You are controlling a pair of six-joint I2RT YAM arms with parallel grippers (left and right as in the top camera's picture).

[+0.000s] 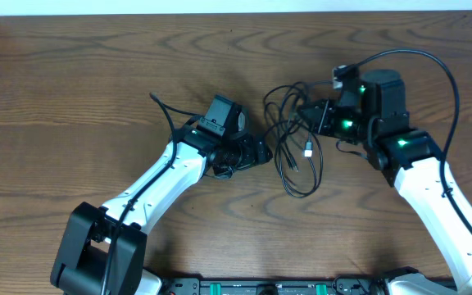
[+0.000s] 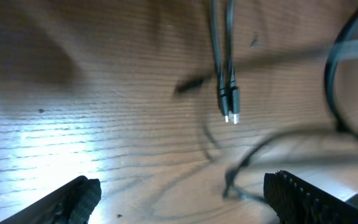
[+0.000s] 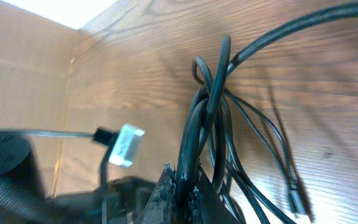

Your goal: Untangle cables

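Note:
A tangle of thin black cables point(image 1: 293, 139) hangs from my right gripper over the wooden table at centre, with loops reaching down to the front and small plugs point(image 1: 310, 150) inside the loops. My right gripper point(image 1: 316, 115) is shut on a bundle of the black cables point(image 3: 194, 134) at the tangle's right side. A white-tipped plug point(image 3: 124, 144) shows on the left in the right wrist view. My left gripper point(image 1: 259, 152) is open just left of the tangle. Its fingers point(image 2: 179, 199) are spread above the table, with two black plugs point(image 2: 229, 99) ahead of them.
The wooden table point(image 1: 97, 98) fills the view. A thick black robot cable point(image 1: 416, 57) arcs above the right arm. Another black robot cable point(image 1: 166, 115) trails behind the left arm.

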